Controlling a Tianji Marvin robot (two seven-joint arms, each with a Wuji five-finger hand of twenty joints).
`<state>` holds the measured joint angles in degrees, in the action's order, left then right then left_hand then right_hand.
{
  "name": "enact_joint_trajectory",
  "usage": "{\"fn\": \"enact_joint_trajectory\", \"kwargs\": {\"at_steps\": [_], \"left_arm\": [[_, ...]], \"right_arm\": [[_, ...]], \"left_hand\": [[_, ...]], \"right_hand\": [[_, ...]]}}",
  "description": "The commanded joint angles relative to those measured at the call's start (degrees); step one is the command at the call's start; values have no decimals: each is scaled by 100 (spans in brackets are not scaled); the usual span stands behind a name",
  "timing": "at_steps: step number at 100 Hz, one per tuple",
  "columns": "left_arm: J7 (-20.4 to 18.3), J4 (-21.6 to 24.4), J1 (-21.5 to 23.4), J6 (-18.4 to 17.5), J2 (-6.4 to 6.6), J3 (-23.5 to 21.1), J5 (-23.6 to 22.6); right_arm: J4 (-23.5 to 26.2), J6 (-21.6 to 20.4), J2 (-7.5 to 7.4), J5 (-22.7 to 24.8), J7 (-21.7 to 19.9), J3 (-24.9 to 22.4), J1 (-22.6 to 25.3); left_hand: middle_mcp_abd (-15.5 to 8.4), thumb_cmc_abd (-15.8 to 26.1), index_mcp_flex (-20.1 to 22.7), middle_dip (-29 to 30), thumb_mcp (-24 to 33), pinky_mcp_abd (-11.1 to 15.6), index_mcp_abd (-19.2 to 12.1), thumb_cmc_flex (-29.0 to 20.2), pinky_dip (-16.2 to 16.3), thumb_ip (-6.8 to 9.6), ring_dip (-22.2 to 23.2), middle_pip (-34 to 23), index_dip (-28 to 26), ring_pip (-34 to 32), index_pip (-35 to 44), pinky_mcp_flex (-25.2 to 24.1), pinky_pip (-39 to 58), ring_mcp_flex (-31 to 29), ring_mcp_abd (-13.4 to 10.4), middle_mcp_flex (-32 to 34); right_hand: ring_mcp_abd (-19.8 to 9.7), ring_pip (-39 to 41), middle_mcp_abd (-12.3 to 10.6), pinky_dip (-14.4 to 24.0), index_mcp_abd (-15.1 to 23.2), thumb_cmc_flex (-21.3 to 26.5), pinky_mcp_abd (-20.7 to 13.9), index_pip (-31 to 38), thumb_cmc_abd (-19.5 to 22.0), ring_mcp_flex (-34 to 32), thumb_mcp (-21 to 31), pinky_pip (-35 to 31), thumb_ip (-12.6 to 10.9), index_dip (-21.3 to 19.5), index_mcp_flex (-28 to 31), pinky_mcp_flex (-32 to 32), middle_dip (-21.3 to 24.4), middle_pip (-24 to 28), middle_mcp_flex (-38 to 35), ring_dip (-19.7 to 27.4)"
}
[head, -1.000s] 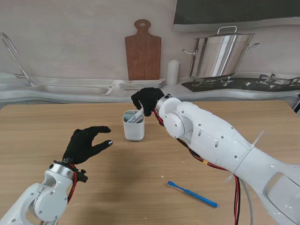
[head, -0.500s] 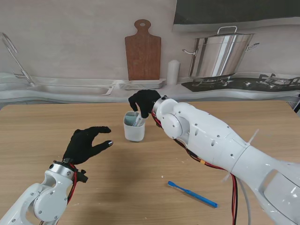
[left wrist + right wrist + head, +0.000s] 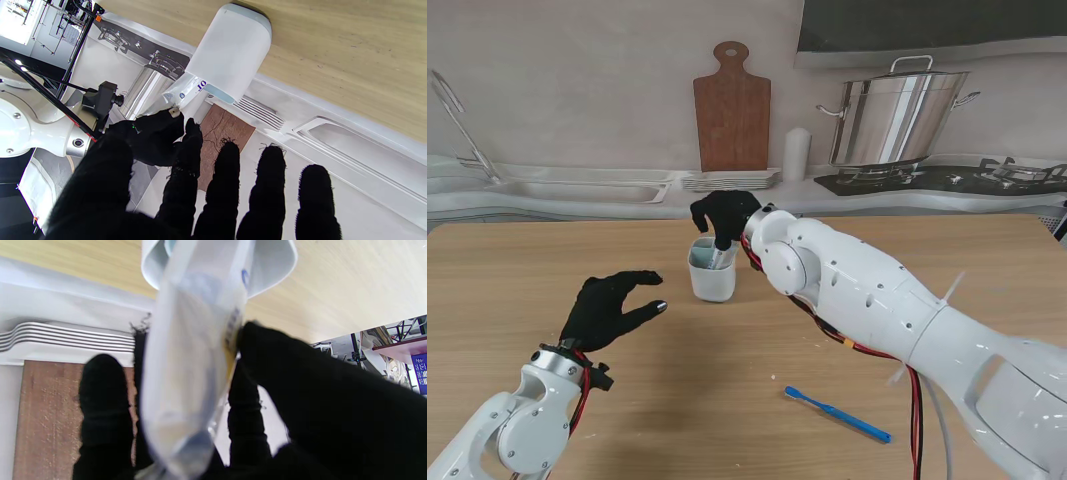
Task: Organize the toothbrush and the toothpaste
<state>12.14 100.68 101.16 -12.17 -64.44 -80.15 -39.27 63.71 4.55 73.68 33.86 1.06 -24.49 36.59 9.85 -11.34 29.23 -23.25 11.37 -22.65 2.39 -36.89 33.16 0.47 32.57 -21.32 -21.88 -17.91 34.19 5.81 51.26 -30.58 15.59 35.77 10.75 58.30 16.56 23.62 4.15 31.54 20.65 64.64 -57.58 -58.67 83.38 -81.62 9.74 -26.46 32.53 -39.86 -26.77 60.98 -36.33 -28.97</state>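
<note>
A white cup [image 3: 712, 274] stands on the wooden table [image 3: 547, 270] in the middle, a little far from me. My right hand [image 3: 724, 217] hovers right over its mouth, letting go of a white toothpaste tube [image 3: 193, 350] whose lower end is inside the cup [image 3: 277, 263]. The left wrist view shows the tube [image 3: 185, 93] sticking out of the cup [image 3: 230, 53] with the right hand's fingers [image 3: 156, 136] on it. My left hand [image 3: 610, 308] floats open to the cup's left, nearer to me. A blue toothbrush [image 3: 837, 413] lies flat near the front, right of centre.
Along the far counter sit a sink [image 3: 567, 188], a wooden cutting board [image 3: 732, 105], a white cylinder [image 3: 797, 152] and a large steel pot [image 3: 907, 115] on a stove. My right arm [image 3: 877, 300] crosses the table's right half.
My right hand has shifted left over the cup, opening on the toothpaste tube. The left hand and the toothbrush have not moved.
</note>
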Motion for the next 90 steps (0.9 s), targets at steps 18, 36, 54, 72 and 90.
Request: {"fn": "enact_joint_trajectory", "kwargs": {"at_steps": [18,36,54,72,90], "left_arm": [[-106,95,48,1,-7,-18,16],[-118,107,53,20,-7,-31,24],[-114,98,50,19,-8,-34,25],[-111,87,36,20,-10,-29,35],[-107,72,21,17,-10,-9,36]], "right_arm": [[-56,-137,101,-157,-21,-29,6],[-86,-228,132,-231,38,-54,13],[4,-278,115,-225,94,-126,45],[180,-303,44,-173,103,-253,95],[468,-285,-79,-122,59,-462,223]], "left_hand": [[-22,152,54,177,-95,-32,-48,-35,41,222,-18,-28,-4,-58,23,-20,16,-65,-14,77],[-8,156,47,176,-95,-26,-44,-35,40,223,-16,-28,-3,-56,19,-24,11,-60,-2,74],[-16,160,40,175,-97,-33,-43,-34,43,223,-15,-28,-2,-55,16,-20,14,-54,-8,70],[-17,155,46,175,-97,-25,-48,-36,43,224,-14,-29,-3,-55,20,-17,14,-53,-15,70],[-10,155,41,177,-97,-21,-38,-37,40,223,-15,-26,-1,-56,15,-18,9,-55,-7,60]], "right_hand": [[146,-489,213,-76,-224,-945,87,-194,531,476,-31,273,-448,35,-808,472,6,-304,433,-153],[351,-794,320,-39,-358,-1493,156,-256,946,1089,-335,491,-541,103,-1382,1013,43,-416,926,-109],[566,-1222,404,30,-455,-1901,231,-296,1417,1871,-701,738,-660,208,-1938,1672,140,-585,1495,76],[684,-1503,426,112,-656,-2396,243,-426,2308,2533,-1388,957,-805,436,-2584,2246,265,-747,1909,288],[863,-2086,533,-41,-839,-3013,217,-2049,3425,3884,-2576,1362,-1036,1460,-2774,3238,618,-1317,2758,605]]}}
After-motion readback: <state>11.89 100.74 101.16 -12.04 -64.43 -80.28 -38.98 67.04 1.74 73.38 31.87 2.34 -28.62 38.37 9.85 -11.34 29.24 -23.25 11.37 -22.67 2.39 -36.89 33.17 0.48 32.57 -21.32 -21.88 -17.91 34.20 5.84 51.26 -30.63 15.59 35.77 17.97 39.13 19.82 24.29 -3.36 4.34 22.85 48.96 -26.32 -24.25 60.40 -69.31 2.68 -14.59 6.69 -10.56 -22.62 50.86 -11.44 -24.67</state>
